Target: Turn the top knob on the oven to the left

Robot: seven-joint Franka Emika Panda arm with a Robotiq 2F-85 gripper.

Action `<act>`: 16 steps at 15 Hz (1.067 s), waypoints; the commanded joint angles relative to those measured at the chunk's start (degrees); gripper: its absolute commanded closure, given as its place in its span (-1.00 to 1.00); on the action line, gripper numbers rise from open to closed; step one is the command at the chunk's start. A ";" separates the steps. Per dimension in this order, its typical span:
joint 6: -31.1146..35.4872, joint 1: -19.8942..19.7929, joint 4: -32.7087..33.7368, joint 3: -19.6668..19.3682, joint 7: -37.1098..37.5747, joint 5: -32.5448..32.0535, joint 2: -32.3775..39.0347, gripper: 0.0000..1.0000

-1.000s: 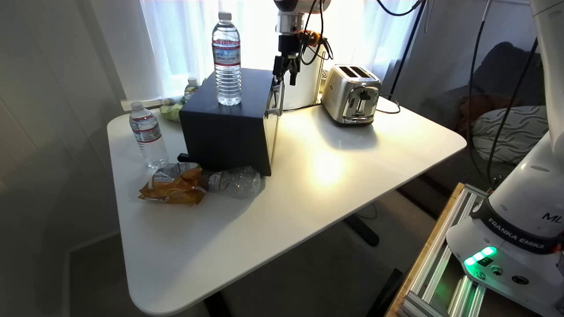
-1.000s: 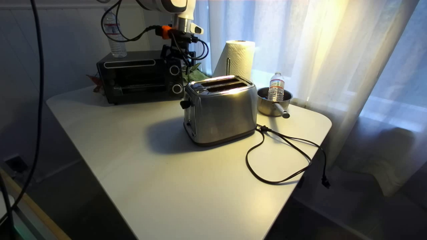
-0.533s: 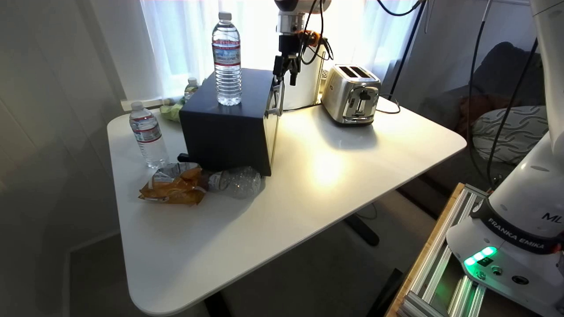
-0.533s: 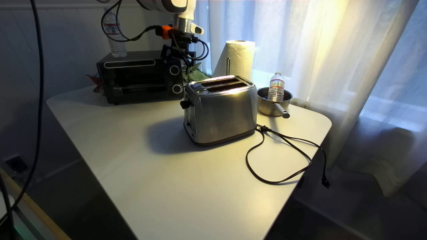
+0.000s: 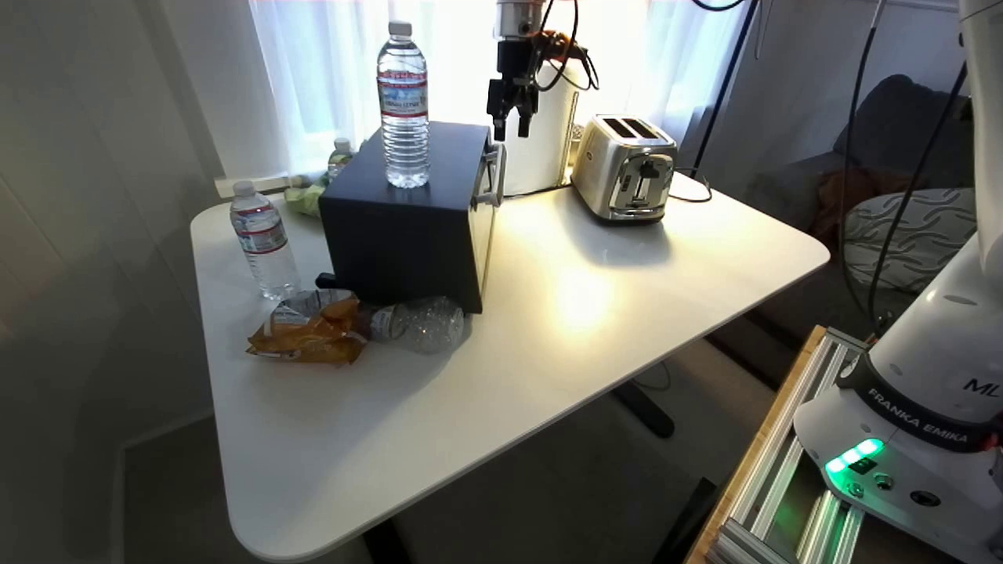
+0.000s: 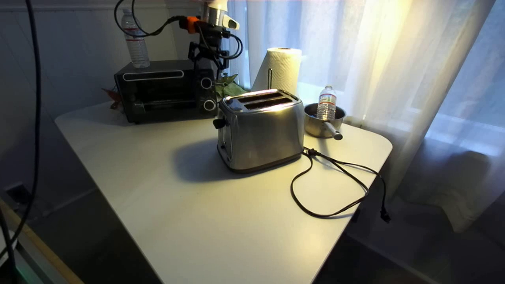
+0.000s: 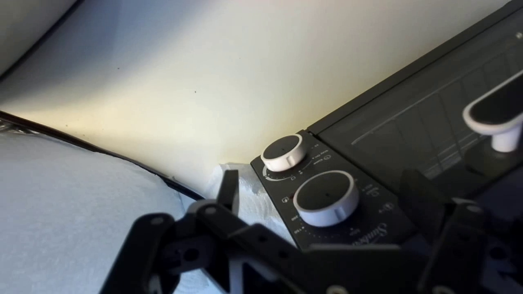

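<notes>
In an exterior view, the oven [image 6: 163, 94] stands on the far left part of the table [image 6: 197, 225], with the top knob [image 6: 206, 83] at the right end of its front, above the lower knob [image 6: 209, 105]. One bottle [image 6: 137, 49] stands upright on the oven. The toaster [image 6: 264, 138] stands nearer, to the right; the pot [image 6: 315, 129], right of the toaster, holds a second bottle [image 6: 326, 103]. The gripper [image 5: 512, 133] is positioned above the top knob; its fingers [image 7: 229, 190] are apart. In the wrist view, the top knob shows between the fingers, separate from both.
</notes>
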 commanded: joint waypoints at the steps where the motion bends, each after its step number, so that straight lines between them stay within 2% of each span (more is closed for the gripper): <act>1: -4.02 1.17 -1.27 -1.50 6.03 -0.66 -4.77 -1.00; 3: -4.09 1.44 -4.20 -2.18 9.40 -0.77 -8.68 -1.00; 6: -1.79 1.14 -11.01 -2.87 10.04 -1.26 -15.76 -1.00; 12: 4.79 0.35 -25.69 -4.11 3.81 -0.97 -30.94 -1.00; 16: 9.39 0.83 -35.71 -5.11 2.23 -0.91 -39.87 -1.00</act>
